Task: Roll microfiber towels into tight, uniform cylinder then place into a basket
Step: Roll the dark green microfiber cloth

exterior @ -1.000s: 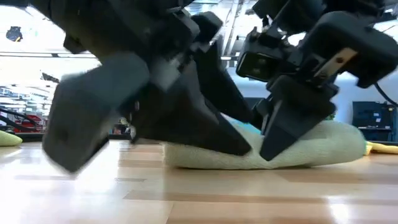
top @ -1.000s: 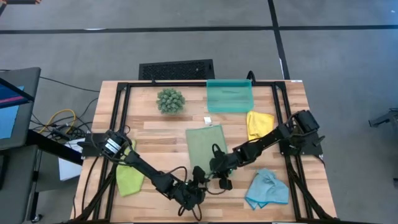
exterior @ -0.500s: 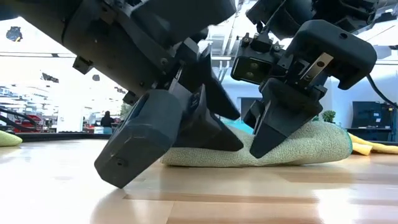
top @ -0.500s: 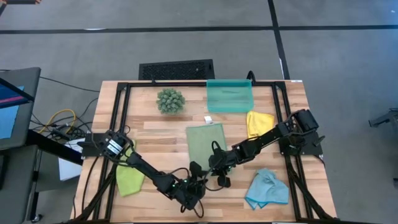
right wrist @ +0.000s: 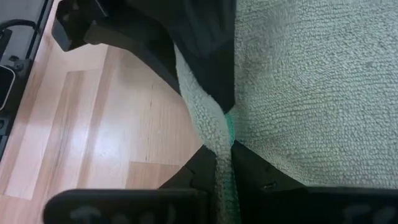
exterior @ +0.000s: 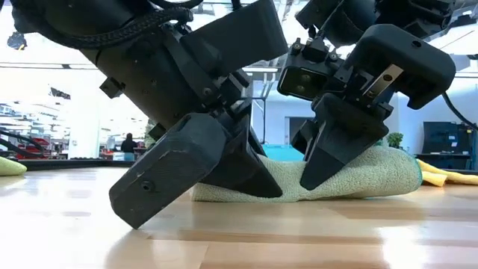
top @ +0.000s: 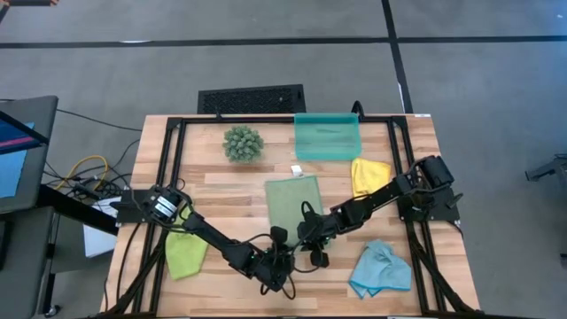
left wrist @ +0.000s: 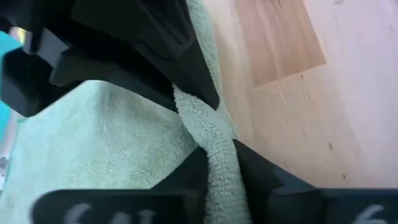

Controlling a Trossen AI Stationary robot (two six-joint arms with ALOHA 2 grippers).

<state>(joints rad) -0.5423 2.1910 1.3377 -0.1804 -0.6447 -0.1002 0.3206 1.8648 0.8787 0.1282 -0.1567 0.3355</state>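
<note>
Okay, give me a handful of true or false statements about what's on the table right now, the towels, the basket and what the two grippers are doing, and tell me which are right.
1. Both grippers pinch the near edge of the sage green towel. True: the left gripper and the right gripper each clamp a fold of it.
2. The basket already holds a rolled towel. False: none of the four towels is in it.
3. The yellow towel lies right of the sage green one in the high view. True.
4. The light blue towel is neatly rolled. False: it lies crumpled near the table's front right.
5. The lime green towel is held by the left gripper. False: it lies loose at the left side.
</note>
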